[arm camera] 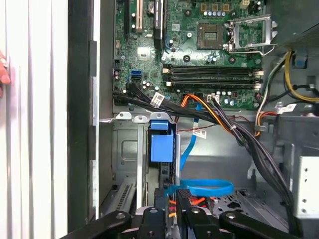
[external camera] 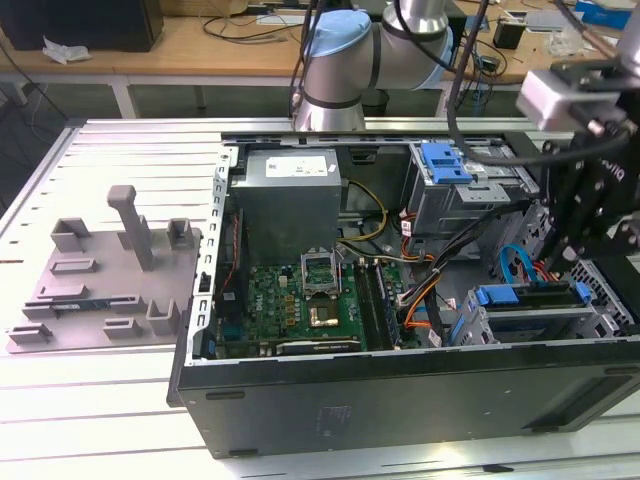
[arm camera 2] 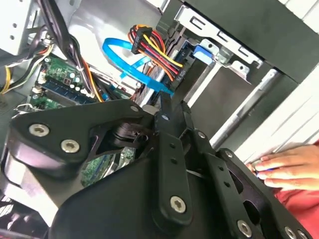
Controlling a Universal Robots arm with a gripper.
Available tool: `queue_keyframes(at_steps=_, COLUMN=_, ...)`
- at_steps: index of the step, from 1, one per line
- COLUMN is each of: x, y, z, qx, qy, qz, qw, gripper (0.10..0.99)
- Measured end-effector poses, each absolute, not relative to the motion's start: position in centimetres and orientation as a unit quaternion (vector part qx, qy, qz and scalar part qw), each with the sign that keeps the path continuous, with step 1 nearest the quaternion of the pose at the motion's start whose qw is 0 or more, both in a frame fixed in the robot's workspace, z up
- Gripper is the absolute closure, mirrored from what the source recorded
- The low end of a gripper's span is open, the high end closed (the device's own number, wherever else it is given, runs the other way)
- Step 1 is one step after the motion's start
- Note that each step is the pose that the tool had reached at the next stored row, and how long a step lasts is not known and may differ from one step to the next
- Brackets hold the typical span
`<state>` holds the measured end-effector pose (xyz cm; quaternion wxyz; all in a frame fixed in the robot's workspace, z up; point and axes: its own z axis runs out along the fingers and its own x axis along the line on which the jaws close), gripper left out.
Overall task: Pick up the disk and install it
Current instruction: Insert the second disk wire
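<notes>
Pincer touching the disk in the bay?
Cannot tell. In the first wrist view the pincer overlaps the disk at its end; cables hide any gap.

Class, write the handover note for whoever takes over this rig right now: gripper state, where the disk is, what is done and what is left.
Gripper: down inside the open computer case, at the drive cage on the exterior view's right; it is part open.
Disk: its blue carrier sits upright in the cage slot, directly below the gripper. In the first wrist view the blue carrier tab stands up in the cage.
Done: disk is at the cage.
Left: confirm it is fully seated.
Note: a person's hand rests beside the case.
</notes>
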<state>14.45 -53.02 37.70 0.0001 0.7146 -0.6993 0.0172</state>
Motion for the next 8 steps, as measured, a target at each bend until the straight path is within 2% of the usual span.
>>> queue_keyframes(at_steps=4, x=14.4, y=-52.4, z=39.2, qx=0.715, qy=-0.699, qz=0.022, qw=0.003, gripper=0.980)
queue_keyframes(at_steps=8, x=14.4, y=-51.8, z=39.6, qx=0.714, qy=-0.699, qz=0.029, qw=0.009, gripper=0.980)
